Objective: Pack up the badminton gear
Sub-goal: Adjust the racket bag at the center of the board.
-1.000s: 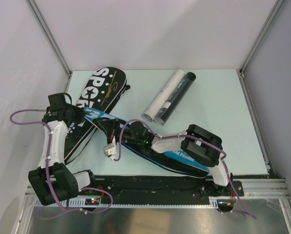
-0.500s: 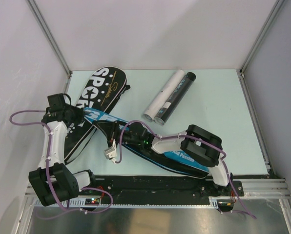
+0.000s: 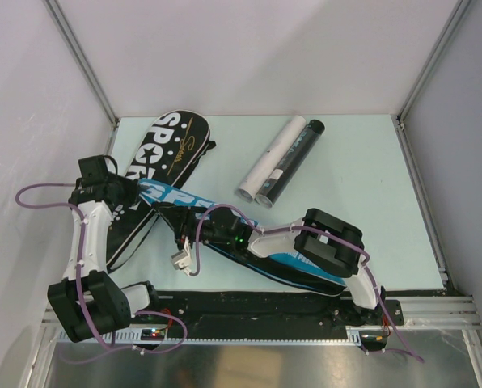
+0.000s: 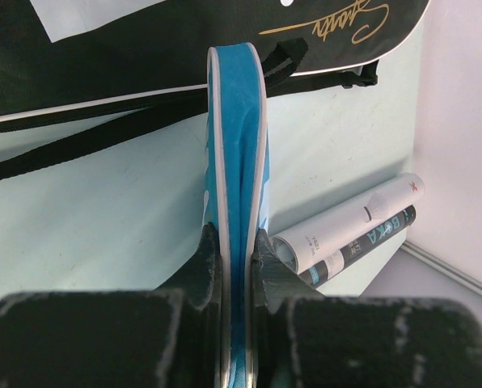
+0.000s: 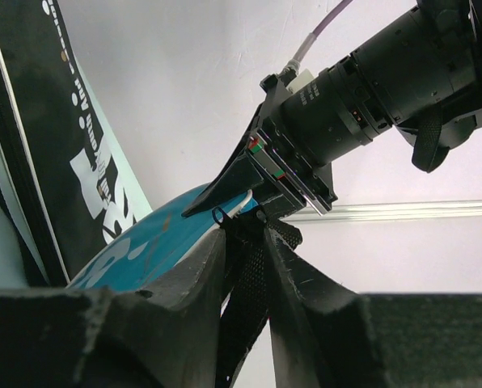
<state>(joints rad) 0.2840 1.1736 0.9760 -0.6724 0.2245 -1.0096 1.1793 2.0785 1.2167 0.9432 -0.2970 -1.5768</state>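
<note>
A: Entry one. How many covers are on the table (image 3: 362, 186)?
B: Two: one black cover (image 3: 167, 149) printed "SPORT" and one blue cover (image 3: 167, 195).

A: Tubes?
B: Two. The white tube (image 3: 269, 162) serves as the reference. The black tube (image 3: 292, 160) lies touching it along its right side, parallel to it, and both are slanted.

A: Where are the covers relative to the white tube?
B: The black cover lies flat to its left, well apart, slanted the same way. The blue cover lies on the tube's near side. It runs diagonally from a point left of the tube, where its end passes over the black cover, to a point near and right of the tube.

A: Left gripper (image 4: 234, 242)?
B: It is left of the white tube, at the blue cover's end. Its two fingers are clamped on the cover's white-piped rim, which stands on edge between them.

A: Right gripper (image 5: 245, 242)?
B: It is to the near left of the white tube, over the blue cover. A black strap (image 5: 245, 311) sits between its two fingers, which stand narrowly apart. Whether they pinch the strap or only flank it cannot be told.
</note>
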